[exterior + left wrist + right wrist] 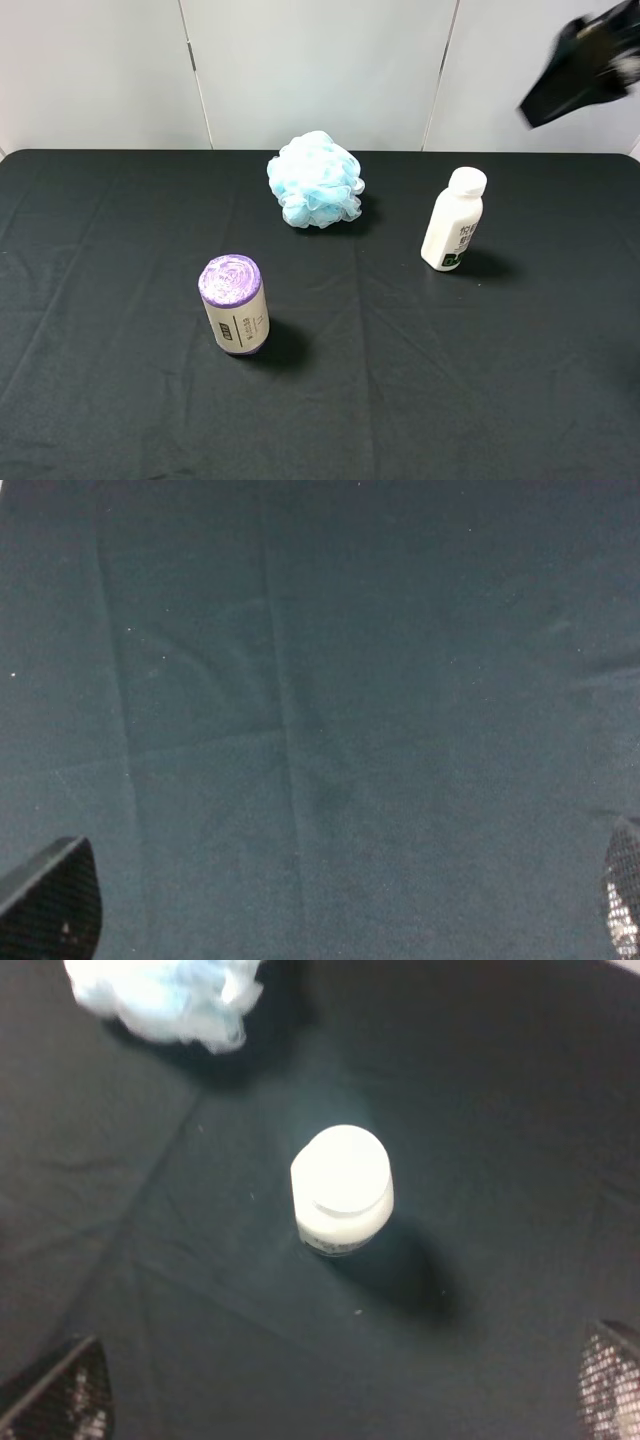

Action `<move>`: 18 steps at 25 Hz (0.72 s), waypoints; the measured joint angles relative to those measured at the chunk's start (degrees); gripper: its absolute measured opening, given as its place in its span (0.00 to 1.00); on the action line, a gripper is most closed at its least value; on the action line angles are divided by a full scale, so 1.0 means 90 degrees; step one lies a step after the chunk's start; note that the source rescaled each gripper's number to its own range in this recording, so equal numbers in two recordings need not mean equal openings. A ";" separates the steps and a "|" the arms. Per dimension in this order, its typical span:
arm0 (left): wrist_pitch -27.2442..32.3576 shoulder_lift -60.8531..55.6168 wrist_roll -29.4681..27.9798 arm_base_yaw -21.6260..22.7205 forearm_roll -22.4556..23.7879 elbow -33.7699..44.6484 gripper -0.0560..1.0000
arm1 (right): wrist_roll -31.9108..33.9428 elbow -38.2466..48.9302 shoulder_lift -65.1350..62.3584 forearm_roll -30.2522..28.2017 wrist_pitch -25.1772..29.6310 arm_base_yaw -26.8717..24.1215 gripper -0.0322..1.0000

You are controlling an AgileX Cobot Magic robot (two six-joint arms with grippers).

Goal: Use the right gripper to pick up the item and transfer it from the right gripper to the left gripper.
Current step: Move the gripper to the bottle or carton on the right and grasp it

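Note:
The item, a small white bottle with a round cap, stands upright on the black cloth at the right. The right wrist view looks down on its cap. My right gripper hangs above the bottle with its fingertips wide apart and nothing between them; in the exterior high view only a blurred black part of that arm shows at the top right. My left gripper is open over bare black cloth, its fingertips at the frame's corners. The left arm is out of the exterior high view.
A blue-white bath pouf lies at the back middle of the table, also seen in the right wrist view. A purple-topped cylinder roll stands left of centre. The black cloth covers the whole table, and a white wall stands behind.

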 joint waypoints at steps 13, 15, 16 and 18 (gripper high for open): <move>0.0000 0.0000 0.0000 0.0000 0.0000 0.0000 1.00 | -0.0330 -0.0202 0.2174 -0.0979 -0.0083 0.0758 1.00; 0.0000 0.0000 0.0000 0.0000 0.0000 0.0000 1.00 | -0.0367 -0.0202 0.2312 -0.1007 -0.0234 0.0758 1.00; 0.0000 0.0000 0.0000 0.0000 0.0000 0.0000 1.00 | -0.0374 -0.0202 0.2353 -0.1048 -0.0288 0.0758 1.00; 0.0000 0.0000 0.0000 0.0000 0.0000 0.0000 1.00 | -0.0395 -0.0208 0.2431 -0.1176 -0.0421 0.0758 1.00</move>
